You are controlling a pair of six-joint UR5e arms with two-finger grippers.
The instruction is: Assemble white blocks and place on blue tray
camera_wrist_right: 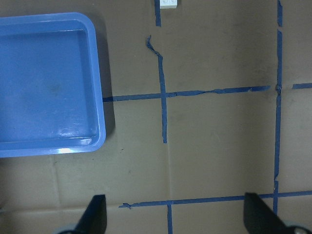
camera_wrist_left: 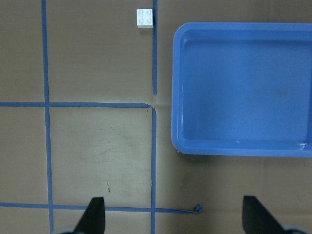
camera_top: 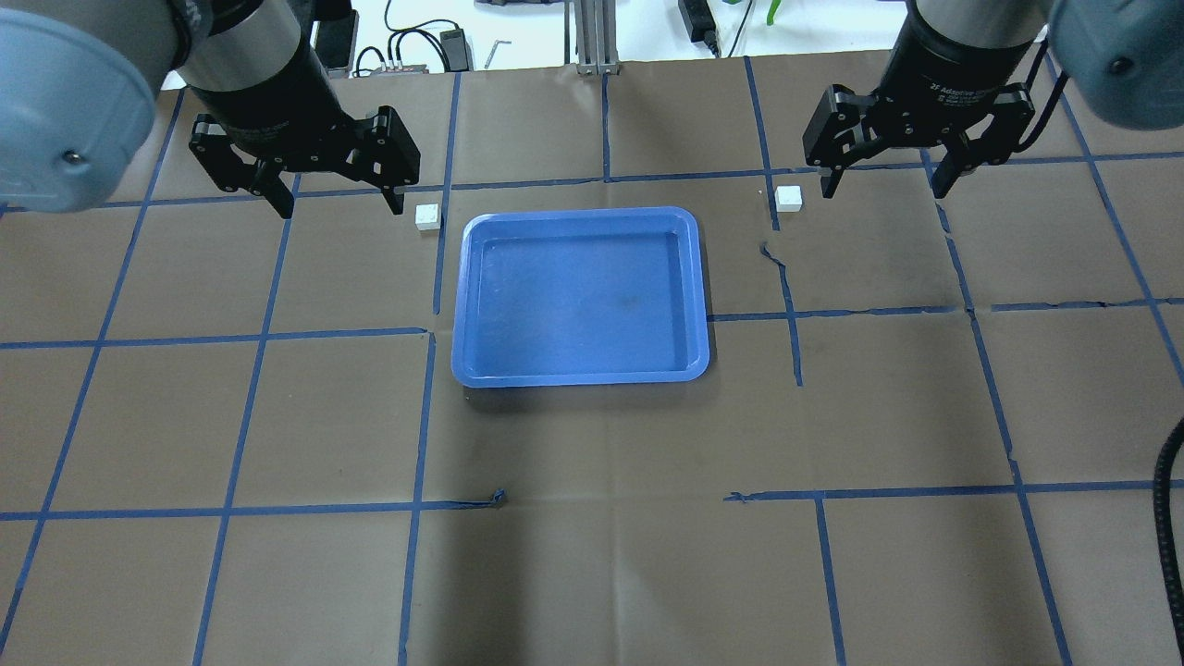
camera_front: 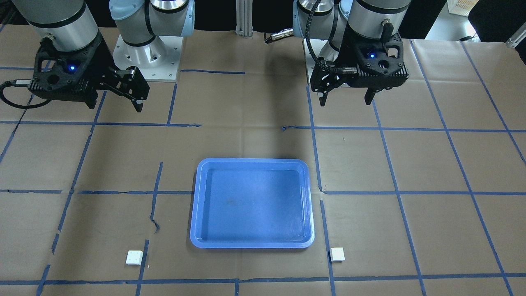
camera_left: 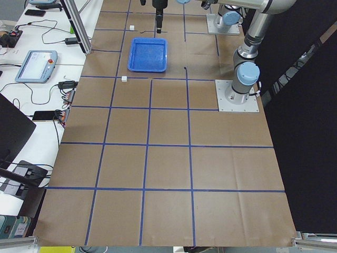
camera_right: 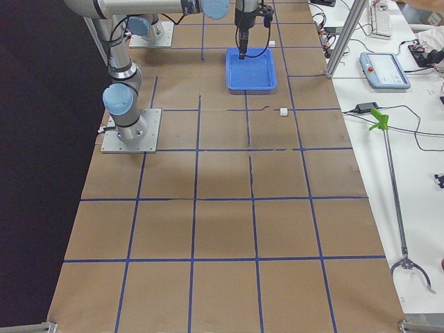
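The blue tray (camera_top: 578, 214) lies empty in the middle of the table, also in the front view (camera_front: 251, 161). One white block (camera_top: 427, 216) sits just off the tray's far left corner, and shows in the front view (camera_front: 337, 254) and the left wrist view (camera_wrist_left: 145, 18). The other white block (camera_top: 788, 198) sits off the far right corner, also in the front view (camera_front: 134, 257) and at the top edge of the right wrist view (camera_wrist_right: 168, 4). My left gripper (camera_top: 339, 205) hangs open and empty, left of the first block. My right gripper (camera_top: 884, 192) hangs open and empty, right of the second.
Brown paper with a blue tape grid (camera_top: 430, 333) covers the table. The arm bases (camera_front: 146, 53) stand at the robot's edge. In the left side view a side bench with a teach pendant (camera_left: 36, 66) and cables runs along the far table edge.
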